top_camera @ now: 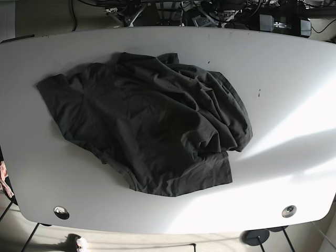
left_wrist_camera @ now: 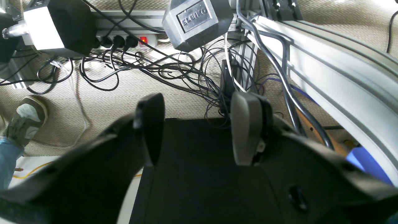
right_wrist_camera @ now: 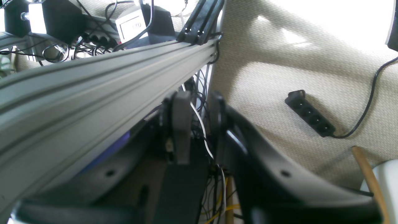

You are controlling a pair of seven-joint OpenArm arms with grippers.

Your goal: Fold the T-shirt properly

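Base view, item one: a dark T-shirt [top_camera: 149, 131], lying crumpled on the white counter [top_camera: 294, 94], left of centre. I see it bunched in heavy folds along its right side, with one sleeve spread toward the left edge and the other sleeve lying nearest the front edge. No arm appears over the counter in this view.

Item two, left wrist view: my left gripper [left_wrist_camera: 199, 130], jaws parted with a wide gap and nothing between them. It hangs off the counter, looking down at beige carpet [left_wrist_camera: 124, 102]. Below it I note a tangle of black cables [left_wrist_camera: 174, 71], a white power strip [left_wrist_camera: 146, 40] with a lit red switch, a grey metal block [left_wrist_camera: 197, 23] with an embossed plate, and an aluminium frame rail [left_wrist_camera: 335, 71] running along the right. A shoe [left_wrist_camera: 26, 118] and a blue trouser leg show at the left edge.

Item three, right wrist view: my right gripper [right_wrist_camera: 199, 130], jaws set apart by a narrow gap, holding nothing; a white wire [right_wrist_camera: 199, 124] hangs in the background behind the gap. An aluminium rail [right_wrist_camera: 93, 84] crosses the left half of the view. On the carpet to the right lies a black power strip [right_wrist_camera: 311, 113] with its cord trailing away.
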